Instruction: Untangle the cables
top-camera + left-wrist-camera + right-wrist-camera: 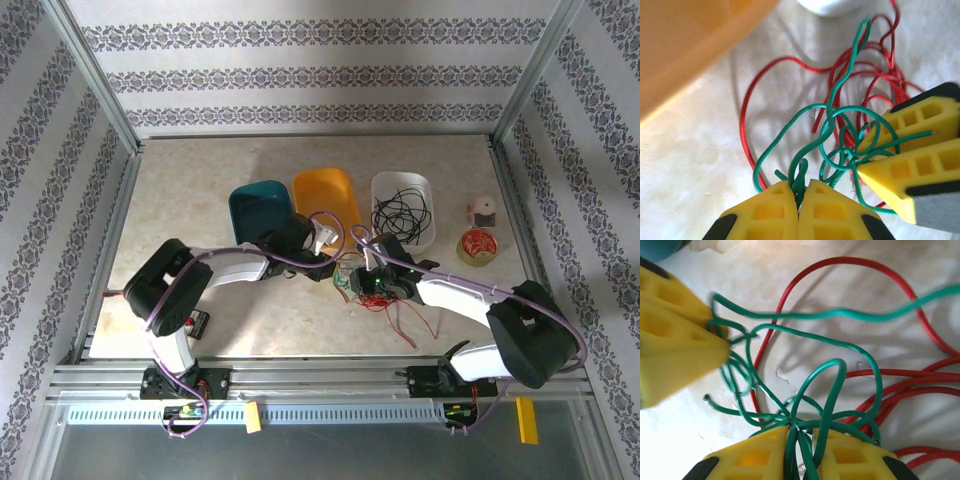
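Note:
The cables lie as a red and green tangle (378,296) on the table between the two arms. In the left wrist view, my left gripper (800,192) is shut on a bunch of green cable (840,80), and a red cable (743,115) loops behind it. My right gripper (801,437) is closing on several strands of the same green cable (840,313), where they cross in a knot. Red cable (855,261) curves around beyond it. The two grippers are a few centimetres apart: the left gripper (335,262) sits just left of the right gripper (372,278).
A teal bin (258,208), an orange bin (325,198) and a white bin (425,190) holding black cables stand just behind the tangle. A tape roll (478,245) and a small spool (483,212) sit at the right. A dark object (197,323) lies near the left base.

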You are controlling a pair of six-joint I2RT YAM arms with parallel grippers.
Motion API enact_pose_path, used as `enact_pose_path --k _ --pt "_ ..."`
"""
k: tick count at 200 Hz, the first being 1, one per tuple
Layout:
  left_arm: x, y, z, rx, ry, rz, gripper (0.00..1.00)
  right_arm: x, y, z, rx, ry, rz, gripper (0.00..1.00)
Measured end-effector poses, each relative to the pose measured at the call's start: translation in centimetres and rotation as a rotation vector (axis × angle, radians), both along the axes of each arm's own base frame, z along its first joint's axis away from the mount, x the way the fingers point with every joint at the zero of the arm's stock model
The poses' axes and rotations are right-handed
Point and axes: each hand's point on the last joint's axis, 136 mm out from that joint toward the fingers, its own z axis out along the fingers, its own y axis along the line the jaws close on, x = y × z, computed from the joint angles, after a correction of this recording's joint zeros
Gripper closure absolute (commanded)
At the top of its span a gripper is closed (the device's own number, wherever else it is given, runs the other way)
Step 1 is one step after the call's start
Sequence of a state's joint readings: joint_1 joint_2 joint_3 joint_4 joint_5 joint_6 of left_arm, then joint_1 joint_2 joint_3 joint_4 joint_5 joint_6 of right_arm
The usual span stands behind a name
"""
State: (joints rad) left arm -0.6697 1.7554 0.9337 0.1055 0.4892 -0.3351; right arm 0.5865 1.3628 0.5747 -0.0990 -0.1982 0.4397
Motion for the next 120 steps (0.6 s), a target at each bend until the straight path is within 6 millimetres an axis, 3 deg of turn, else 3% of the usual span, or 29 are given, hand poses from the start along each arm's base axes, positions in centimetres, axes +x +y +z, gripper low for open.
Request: enact_pose_path --k 35,85,120 --pt "1.2 0.7 4.7 -0.115 -0.056 0.085 1.0 0.7 -0.7 0.1 -0.023 -0.02 -0.061 0.85" --pt "1.9 4.5 6.7 -0.171 -0.057 0.204 1.0 1.4 -1.3 0.3 -0.034 -0.039 -0.114 0.86" --pt "2.6 6.4 10.5 -0.231 -0.124 0.244 1.0 1.4 -1.7 0.1 -0.043 -0.031 -0.139 0.87"
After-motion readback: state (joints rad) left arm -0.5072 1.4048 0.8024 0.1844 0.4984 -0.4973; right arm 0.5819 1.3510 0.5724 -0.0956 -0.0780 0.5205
